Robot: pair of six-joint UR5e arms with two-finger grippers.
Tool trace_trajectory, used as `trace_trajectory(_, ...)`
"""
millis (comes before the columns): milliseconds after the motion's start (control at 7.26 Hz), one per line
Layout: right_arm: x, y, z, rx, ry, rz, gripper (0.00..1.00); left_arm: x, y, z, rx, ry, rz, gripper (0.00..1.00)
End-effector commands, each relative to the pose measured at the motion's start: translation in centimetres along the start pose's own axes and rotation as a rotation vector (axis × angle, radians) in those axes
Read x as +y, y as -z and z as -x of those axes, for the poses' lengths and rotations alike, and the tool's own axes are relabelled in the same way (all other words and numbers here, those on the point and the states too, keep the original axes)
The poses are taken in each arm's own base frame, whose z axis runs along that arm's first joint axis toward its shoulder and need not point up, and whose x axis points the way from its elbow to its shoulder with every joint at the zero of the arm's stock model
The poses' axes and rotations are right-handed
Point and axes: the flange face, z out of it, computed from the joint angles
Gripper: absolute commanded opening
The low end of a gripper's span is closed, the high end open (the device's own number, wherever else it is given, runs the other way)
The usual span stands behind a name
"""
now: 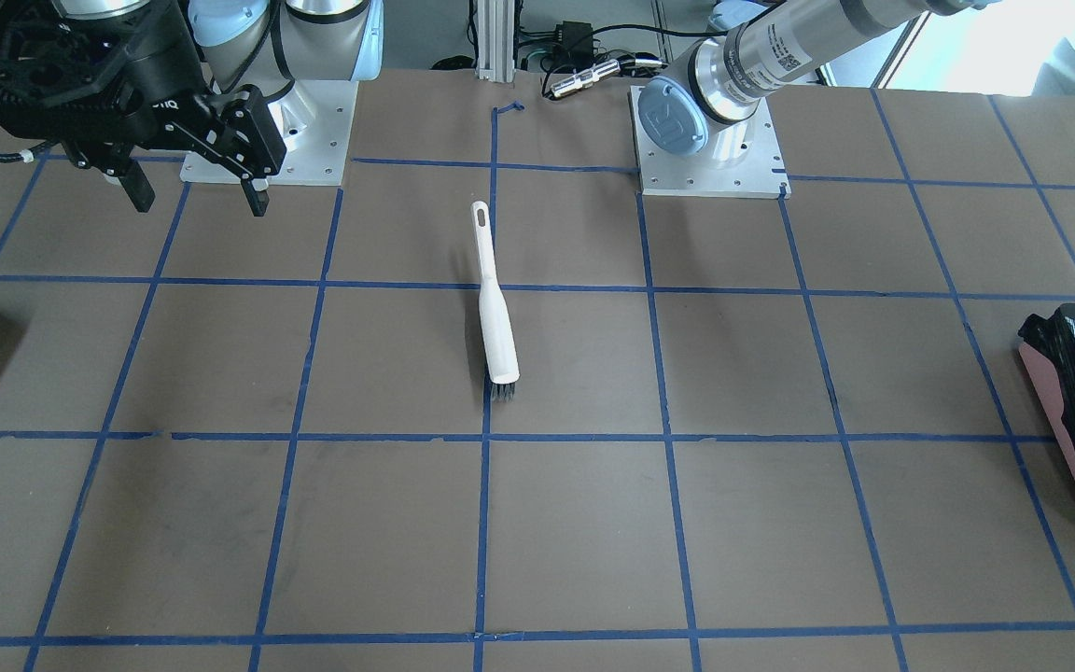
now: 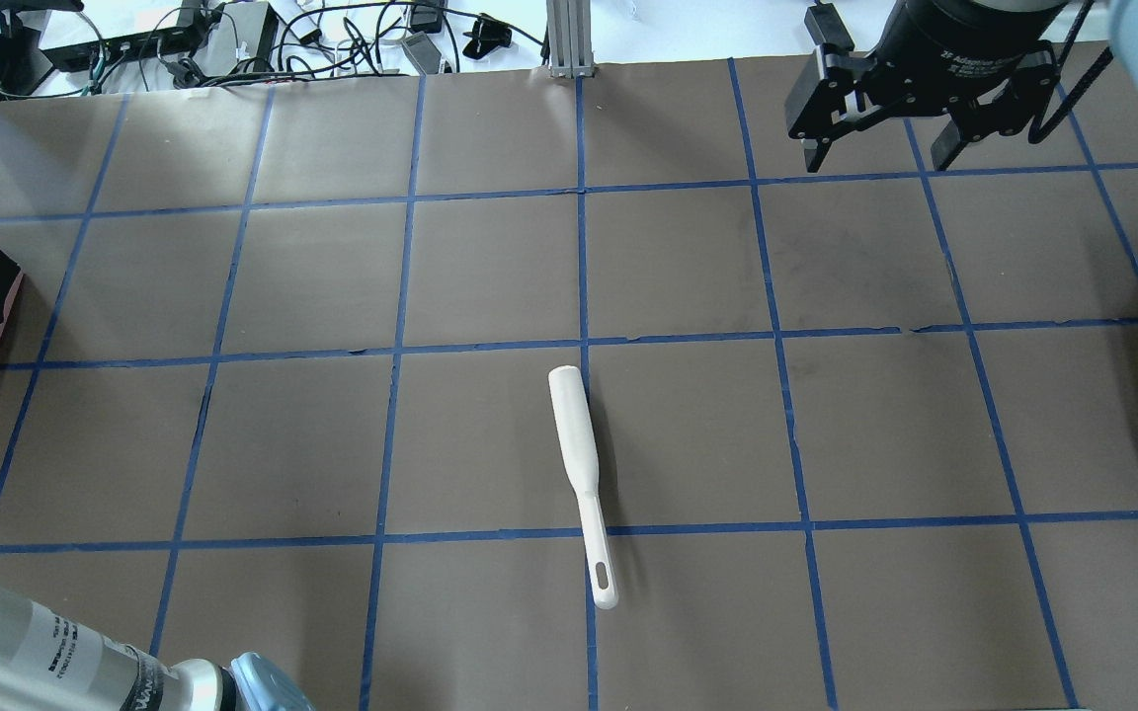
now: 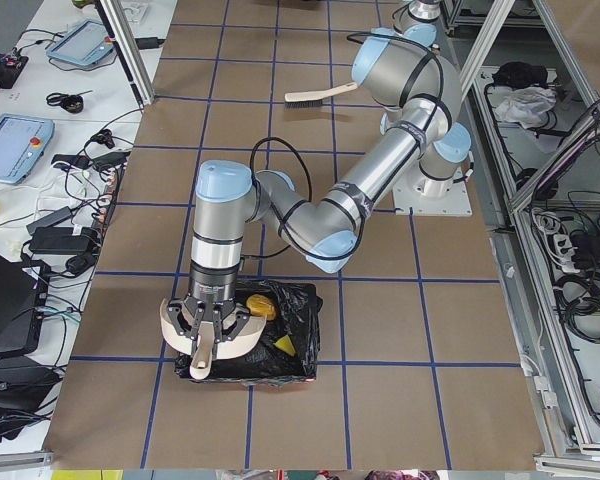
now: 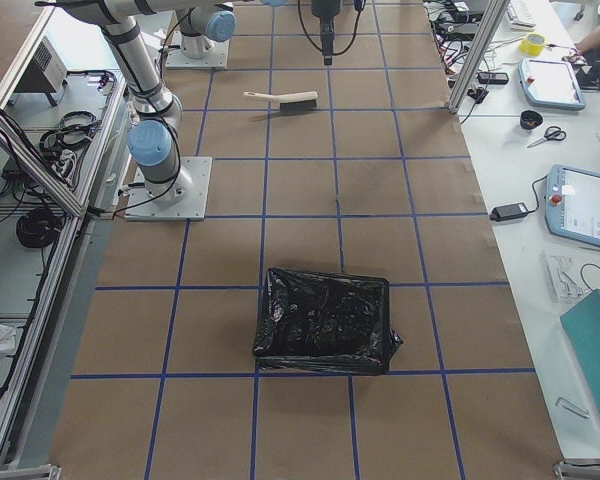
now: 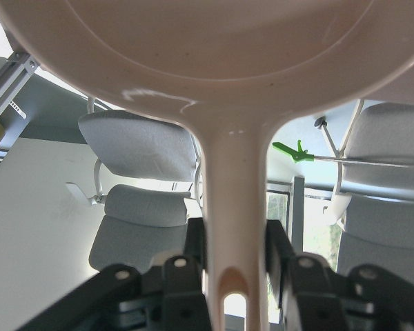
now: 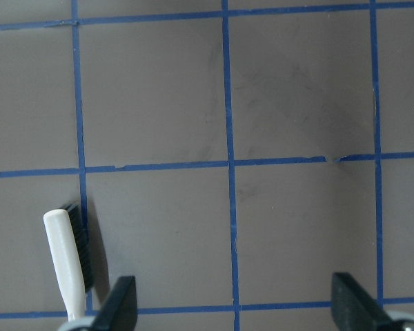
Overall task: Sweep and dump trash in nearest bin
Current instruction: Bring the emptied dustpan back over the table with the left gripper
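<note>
1. Brown paper ruled with blue tape covers the one table [image 2: 490, 267], which is spanned by two arms.
2. Two black-lined bins are counted, one at each end. The bin [image 3: 305, 310] at the robot's left end is being used, judged the nearest. The other bin [image 4: 320, 362] sits far off at the right end.
3. One pale dustpan [image 3: 242, 335] is held tipped over that left bin, so its load can slide out. Its handle is clamped tight by the left gripper [image 5: 236, 241].
4. And the right gripper [image 1: 200, 202] is parked high near its base, fingers wide apart, nothing held, kept out of the way.
5. One white brush [image 1: 497, 317] is laid flat mid-table, bristles away from the robot, its sweeping judged done.
6. The trash [image 3: 263, 305] is spotted inside the left bin: two yellow pieces can be told, the rest is hidden.
</note>
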Motion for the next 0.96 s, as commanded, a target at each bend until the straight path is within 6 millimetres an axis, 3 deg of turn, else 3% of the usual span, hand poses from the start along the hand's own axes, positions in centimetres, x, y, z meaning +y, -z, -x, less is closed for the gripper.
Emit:
trace_trajectory(0,-0.3,-0.3,-0.1,-0.003,0.003,-0.032,1.0,-4.8,2.9,1.8,0.046,0.154,-0.153,0.0)
trace_trajectory(138,-0.2,-0.3,0.0,-0.004,0.003,-0.03,1.0,-7.7,4.1,2.6,0.047,0.202,-0.185,0.0)
trace_trajectory(413,-0.2,0.2,0.3,-0.022,0.007,-0.047,1.0,-14.9,4.0,2.6,0.097,0.381,-0.298,0.0)
trace_trajectory(688,-0.3,0.2,0.2,-0.021,0.004,-0.049,1.0,-21.7,8.5,3.6,0.116,0.503,-0.332,0.0)
trace_trajectory(826,-0.3,0.3,0.2,-0.021,0.004,-0.05,1.0,-23.6,9.8,3.3,0.153,0.564,-0.348,0.0)
